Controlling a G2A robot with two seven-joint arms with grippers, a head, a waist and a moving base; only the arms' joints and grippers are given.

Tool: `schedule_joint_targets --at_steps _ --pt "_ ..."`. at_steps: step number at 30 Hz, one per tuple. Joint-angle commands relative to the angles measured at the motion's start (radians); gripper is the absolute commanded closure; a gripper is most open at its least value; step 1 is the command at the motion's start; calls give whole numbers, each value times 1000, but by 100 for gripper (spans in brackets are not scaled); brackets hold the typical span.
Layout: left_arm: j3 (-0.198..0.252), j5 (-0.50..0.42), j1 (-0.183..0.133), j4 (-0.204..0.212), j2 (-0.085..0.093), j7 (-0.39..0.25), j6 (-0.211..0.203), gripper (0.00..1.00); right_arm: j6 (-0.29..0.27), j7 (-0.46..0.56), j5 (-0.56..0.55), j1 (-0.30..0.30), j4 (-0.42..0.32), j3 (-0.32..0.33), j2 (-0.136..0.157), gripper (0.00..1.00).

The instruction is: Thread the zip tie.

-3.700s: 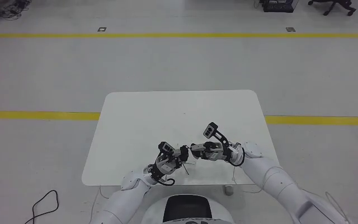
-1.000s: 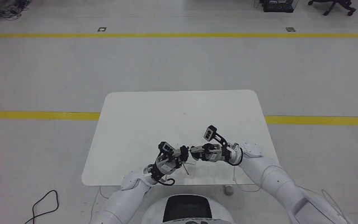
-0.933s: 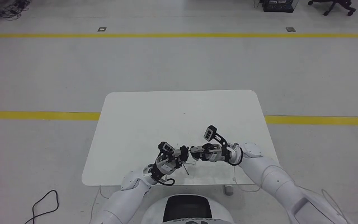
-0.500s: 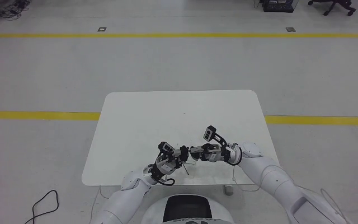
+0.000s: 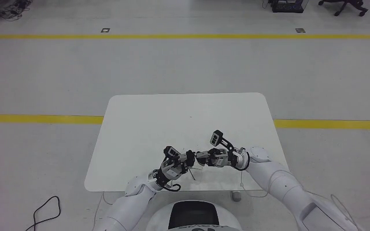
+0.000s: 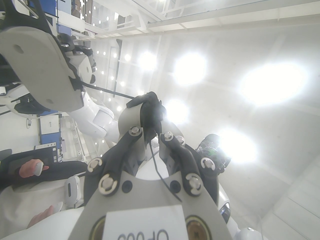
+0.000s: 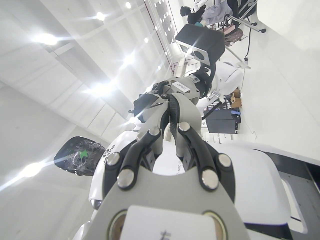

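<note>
Above the near edge of the white rounded table (image 5: 133, 127), our right gripper (image 5: 199, 156) has come down a little beside our left gripper (image 6: 150, 118), both pinching the thin black plastic zip tie (image 6: 107, 91). We judge its free end is near its head, so threading is close.

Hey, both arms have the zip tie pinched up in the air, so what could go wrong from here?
1. The zip tie is a thin strap stretched between the left end effector and the right end effector, both shut on it. A small pull or twist may bend it or slip it out of a pinch.
2. It is held above the table, near the front edge. If dropped, it might fall off the table.
</note>
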Motion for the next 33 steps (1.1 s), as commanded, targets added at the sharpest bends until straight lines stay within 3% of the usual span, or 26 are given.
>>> schedule_joint_targets --at_steps 1,33 --pt "0 0 0 0 0 0 0 100 2 0 -3 1 1 0 0 100" --pt "0 0 0 0 0 0 0 100 21 0 -42 9 35 6 -18 100"
